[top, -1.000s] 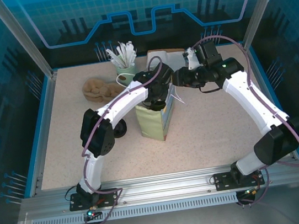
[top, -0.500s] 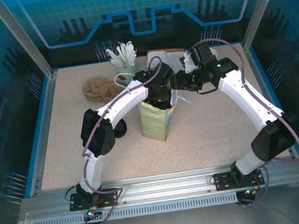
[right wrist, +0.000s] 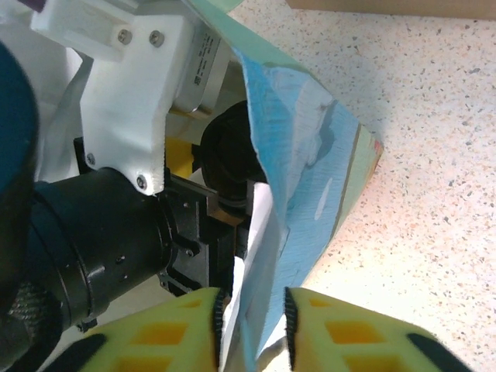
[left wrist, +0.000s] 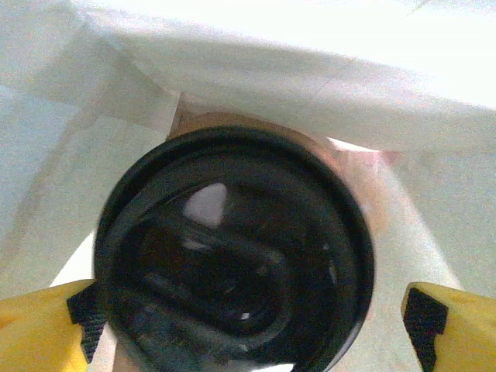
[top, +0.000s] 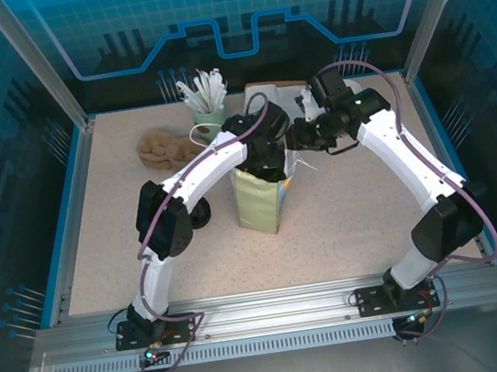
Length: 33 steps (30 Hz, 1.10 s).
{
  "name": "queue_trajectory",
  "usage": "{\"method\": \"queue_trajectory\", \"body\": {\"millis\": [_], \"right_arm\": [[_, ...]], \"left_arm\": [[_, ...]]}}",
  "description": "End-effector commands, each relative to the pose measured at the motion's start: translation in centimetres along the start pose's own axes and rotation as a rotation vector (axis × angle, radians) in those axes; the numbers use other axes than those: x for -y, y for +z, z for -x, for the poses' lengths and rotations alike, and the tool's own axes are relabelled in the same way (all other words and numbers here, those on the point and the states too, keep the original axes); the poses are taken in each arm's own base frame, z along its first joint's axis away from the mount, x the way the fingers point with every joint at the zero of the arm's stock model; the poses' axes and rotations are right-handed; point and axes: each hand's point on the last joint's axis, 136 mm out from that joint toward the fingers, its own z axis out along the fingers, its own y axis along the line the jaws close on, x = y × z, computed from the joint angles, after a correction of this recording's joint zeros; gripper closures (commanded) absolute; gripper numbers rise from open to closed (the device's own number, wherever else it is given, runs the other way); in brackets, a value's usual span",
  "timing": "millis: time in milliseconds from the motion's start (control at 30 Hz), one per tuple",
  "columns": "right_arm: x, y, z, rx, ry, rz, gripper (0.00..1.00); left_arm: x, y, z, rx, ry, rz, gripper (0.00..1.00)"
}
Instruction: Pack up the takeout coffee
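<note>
Left hand (left wrist: 248, 341) wide open, holding nothing, inside the bag (top: 257, 205) | takeout coffee (left wrist: 232, 256) upright directly beneath it, lid up, within the bag | right hand (right wrist: 252, 310) pinches the bag's rim | we expect a straight lift out.

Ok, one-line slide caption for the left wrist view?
Left hand open around the black-lidded takeout coffee, down inside the bag.

Takeout coffee (left wrist: 232, 263), black lid up, brown side, upright inside white bag (left wrist: 310, 70).
</note>
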Motion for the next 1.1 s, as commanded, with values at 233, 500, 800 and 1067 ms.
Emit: {"method": "queue_trajectory", "body": {"millis": [233, 500, 800, 1067], "right_arm": [[1.1, -1.0, -0.4, -0.047, -0.074, -0.154, 1.00], [1.8, -2.1, -0.3, -0.058, -0.114, -0.266, 1.00], [2.0, -2.3, -0.2, -0.070, -0.115, -0.310, 1.00], [1.4, -2.4, 0.0, -0.066, -0.097, -0.290, 1.00]], "left_arm": [[0.1, -1.2, -0.2, -0.017, -0.040, 0.009, 0.01], [-0.7, -2.6, 0.2, -0.002, -0.043, 0.052, 0.01], [-0.6, -4.3, 0.5, 0.022, -0.078, 0.033, 0.01], [-0.5, -6.0, 1.2, 0.054, -0.087, 0.041, 0.01]]}}
